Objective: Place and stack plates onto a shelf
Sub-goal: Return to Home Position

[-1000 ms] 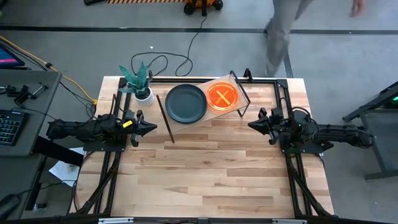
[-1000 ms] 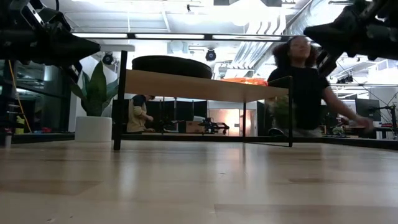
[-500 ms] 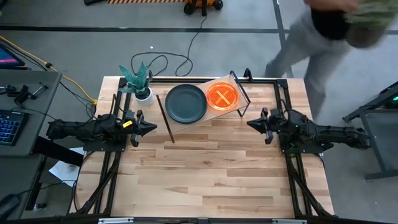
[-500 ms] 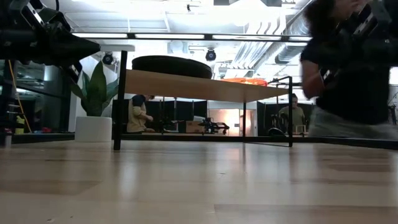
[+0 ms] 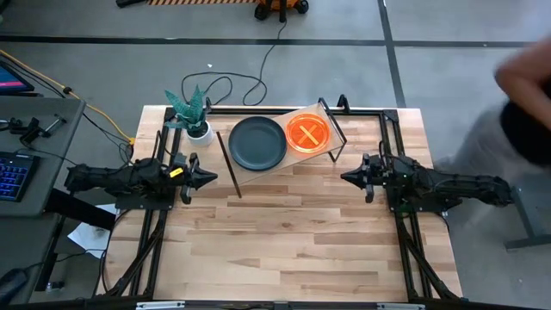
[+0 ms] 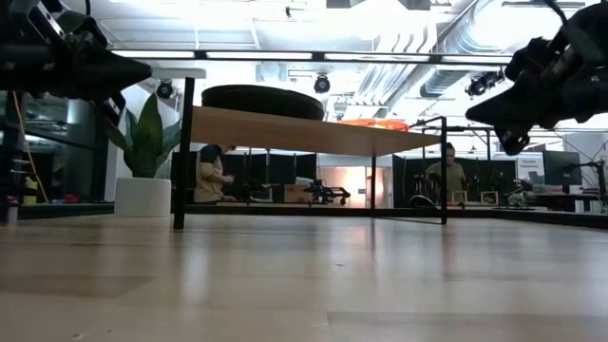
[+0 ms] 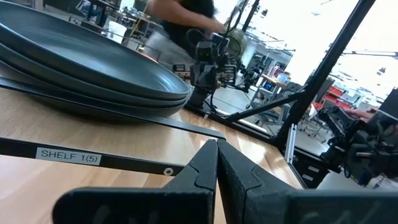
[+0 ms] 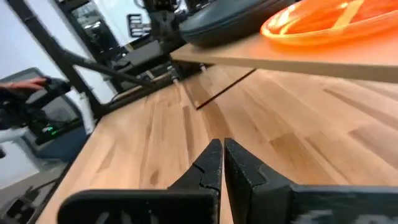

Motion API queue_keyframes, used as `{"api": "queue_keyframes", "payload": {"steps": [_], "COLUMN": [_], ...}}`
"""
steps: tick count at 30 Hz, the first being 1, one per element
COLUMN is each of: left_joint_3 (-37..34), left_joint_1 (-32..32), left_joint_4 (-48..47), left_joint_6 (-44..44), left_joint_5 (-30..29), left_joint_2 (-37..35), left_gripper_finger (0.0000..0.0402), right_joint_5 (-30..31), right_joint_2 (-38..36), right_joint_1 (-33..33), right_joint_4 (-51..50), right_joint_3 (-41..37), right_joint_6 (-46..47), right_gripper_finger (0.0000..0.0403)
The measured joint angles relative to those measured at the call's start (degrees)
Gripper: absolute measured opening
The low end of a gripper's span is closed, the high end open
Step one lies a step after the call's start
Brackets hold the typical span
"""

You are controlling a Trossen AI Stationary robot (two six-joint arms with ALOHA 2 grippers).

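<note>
The shelf point(image 5: 280, 164), a light-wood board on black wire legs, stands at the table's far middle. A stack of black plates point(image 5: 257, 143) rests on its left half and an orange plate point(image 5: 307, 135) with raised lines on its right half. My left gripper point(image 5: 211, 177) hovers shut, left of the shelf and above the table, and its wrist view looks level at the black plates point(image 7: 87, 68). My right gripper point(image 5: 346, 177) hovers shut, right of the shelf, and its wrist view sees the orange plate point(image 8: 323, 22) on the board point(image 8: 280, 59).
A potted plant point(image 5: 194, 116) stands at the table's far left corner beside the shelf. Black frame rails point(image 5: 392, 146) run along both table sides. A person point(image 5: 525, 103) is beyond the right edge. The tabletop's near half point(image 5: 284, 241) is bare wood.
My right gripper has come down lower toward the table, still shut, and has stayed right of the shelf. A person has walked past behind the table toward its right side. The plates and the left arm have kept still.
</note>
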Motion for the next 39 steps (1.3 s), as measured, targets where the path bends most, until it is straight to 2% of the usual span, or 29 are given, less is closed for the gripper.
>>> {"api": "queue_keyframes", "payload": {"steps": [8, 12, 39], "left_joint_3": [0.0, 0.0, 0.0], "left_joint_1": [-2.4, -3.6, -4.0], "left_joint_4": [0.0, 0.1, 0.0], "left_joint_6": [0.0, 0.0, 0.0], "left_joint_5": [0.0, 0.0, 0.0], "left_joint_2": [0.0, 0.0, 0.1], "left_gripper_finger": [0.0001, 0.0001, 0.0001], "right_joint_5": [-0.6, -0.6, -0.6], "right_joint_2": [-10.9, -11.0, -10.2], "right_joint_1": [-1.0, -1.3, -1.3], "right_joint_4": [-0.8, 1.4, -1.6], "right_joint_3": [0.0, 0.0, 0.0], "right_joint_6": [0.0, 0.0, 0.0], "right_gripper_finger": [0.0, 0.0, 0.0]}}
